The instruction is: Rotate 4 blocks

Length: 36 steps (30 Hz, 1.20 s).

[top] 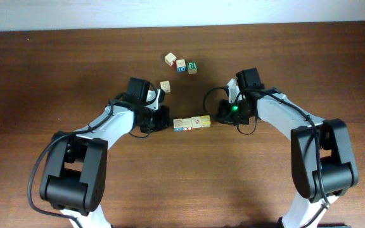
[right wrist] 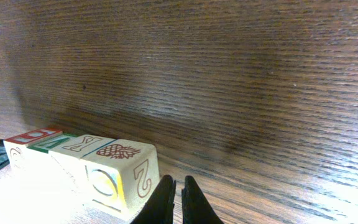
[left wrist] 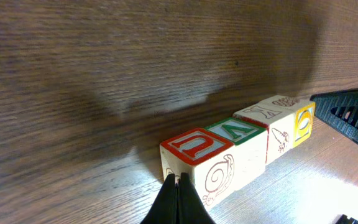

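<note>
Overhead: blocks (top: 192, 123) lined nine-to-three o'clock between left end effector (top: 165, 120) and right end effector (top: 219, 116), both closed, empty, equally near.

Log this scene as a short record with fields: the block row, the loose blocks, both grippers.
row: four blocks touching in a line, between the two grippers
row end near left: red U block
row end near right: pineapple-top block with a yellow O face
loose: cluster of three and a single block, beyond the row
left gripper: jaws shut, empty, at the U end; contact unclear
right gripper: jaws shut, empty, beside the pineapple end
table: dark wood
</note>
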Each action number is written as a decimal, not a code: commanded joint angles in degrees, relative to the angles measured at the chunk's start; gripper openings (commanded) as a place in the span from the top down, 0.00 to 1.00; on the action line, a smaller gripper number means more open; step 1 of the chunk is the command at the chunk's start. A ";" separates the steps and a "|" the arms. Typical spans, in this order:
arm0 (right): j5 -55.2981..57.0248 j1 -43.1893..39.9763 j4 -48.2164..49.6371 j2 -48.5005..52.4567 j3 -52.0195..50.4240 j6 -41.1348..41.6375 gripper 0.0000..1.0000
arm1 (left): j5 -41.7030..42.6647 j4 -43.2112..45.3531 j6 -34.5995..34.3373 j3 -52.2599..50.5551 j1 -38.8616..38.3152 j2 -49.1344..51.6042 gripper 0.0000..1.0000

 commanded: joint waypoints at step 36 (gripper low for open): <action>-5.79 6.73 -0.72 -4.90 1.14 -6.14 0.96 | -0.24 0.13 -3.13 -0.28 -0.48 1.44 1.00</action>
